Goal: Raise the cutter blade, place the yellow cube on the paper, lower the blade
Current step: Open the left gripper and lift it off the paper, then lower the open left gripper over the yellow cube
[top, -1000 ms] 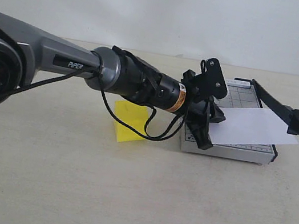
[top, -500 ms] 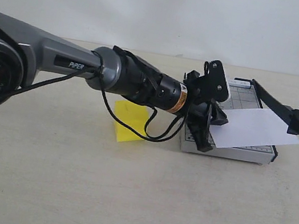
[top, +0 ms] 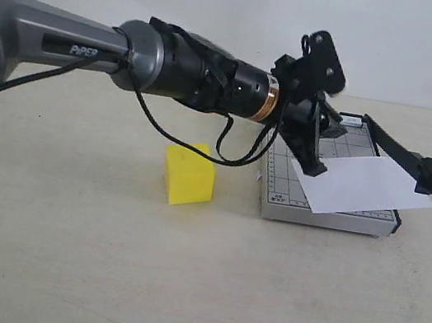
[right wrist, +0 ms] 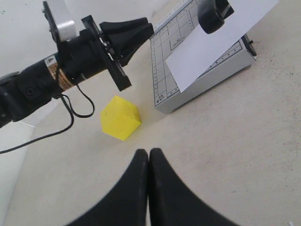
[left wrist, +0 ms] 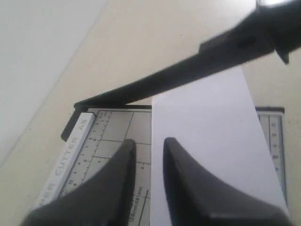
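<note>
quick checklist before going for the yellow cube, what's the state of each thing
1. cutter blade raised off the trimmer base: ok
2. paper lying on the trimmer base: ok
3. yellow cube alone on the table, nothing touching it: ok
4. left gripper empty, jaws slightly apart: ok
5. right gripper open for a grasp: not ok, shut
6. blade will hold up unaided: cannot tell

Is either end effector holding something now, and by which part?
Nothing is held. The left end effector hovers slightly open above the paper; the right end effector is shut, empty.
</note>
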Robot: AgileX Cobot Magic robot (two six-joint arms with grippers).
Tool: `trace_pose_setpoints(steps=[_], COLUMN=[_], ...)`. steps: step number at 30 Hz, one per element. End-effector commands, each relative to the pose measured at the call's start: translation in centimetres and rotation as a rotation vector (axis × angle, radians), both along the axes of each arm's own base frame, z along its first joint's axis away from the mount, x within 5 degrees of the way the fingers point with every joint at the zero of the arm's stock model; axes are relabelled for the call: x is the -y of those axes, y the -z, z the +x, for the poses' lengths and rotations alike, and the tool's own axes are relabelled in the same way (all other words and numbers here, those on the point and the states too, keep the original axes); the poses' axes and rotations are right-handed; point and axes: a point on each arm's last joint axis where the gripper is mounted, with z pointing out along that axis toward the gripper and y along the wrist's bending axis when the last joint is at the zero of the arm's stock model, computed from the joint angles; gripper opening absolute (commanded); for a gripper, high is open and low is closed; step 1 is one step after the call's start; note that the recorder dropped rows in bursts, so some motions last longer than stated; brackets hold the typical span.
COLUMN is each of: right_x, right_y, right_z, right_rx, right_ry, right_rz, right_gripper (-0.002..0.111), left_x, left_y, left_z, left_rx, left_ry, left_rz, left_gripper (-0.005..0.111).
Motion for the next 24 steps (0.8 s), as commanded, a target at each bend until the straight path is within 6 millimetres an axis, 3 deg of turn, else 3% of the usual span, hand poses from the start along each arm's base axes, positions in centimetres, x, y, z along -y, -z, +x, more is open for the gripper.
trace_pose_setpoints(steps=[1,5,12,16,21,24], right_x=[0.1,0.1,0.0,0.0,0.0,-0.1], right_y=[0.0,0.0,-0.1,-0.1,-0.1,-0.1], right_z=[0.0,0.0,0.0,0.0,0.0,0.0], right_rx=[0.015,0.014,0.022,0.023,0.025,0.017], right_ry=[0.0,0.001,-0.005,-0.006,-0.007,-0.011], right_rz=[-0.017,-0.015,-0.009,-0.008,-0.007,0.008], right_gripper=[0.0,0.0,0.0,0.0,0.0,0.0], left_x=[-1.1,-3.3,-8.1,-12.2,-14.1,-15.7], left_y=[-3.0,-5.1,-6.3,-6.6,-6.7,-5.4], left_z=[0.2,-0.1,-1.9,-3.0,-5.2,-6.2], left_rx=[-0.153,-0.371,-0.459,-0.405,-0.347,-0.33], left_ry=[-0.12,-0.23,-0.226,-0.277,-0.283,-0.39], left_rz=[-0.091,-0.227,-0.223,-0.172,-0.114,-0.056], left_gripper=[0.047,0.072,0.072,0.071,0.071,0.073])
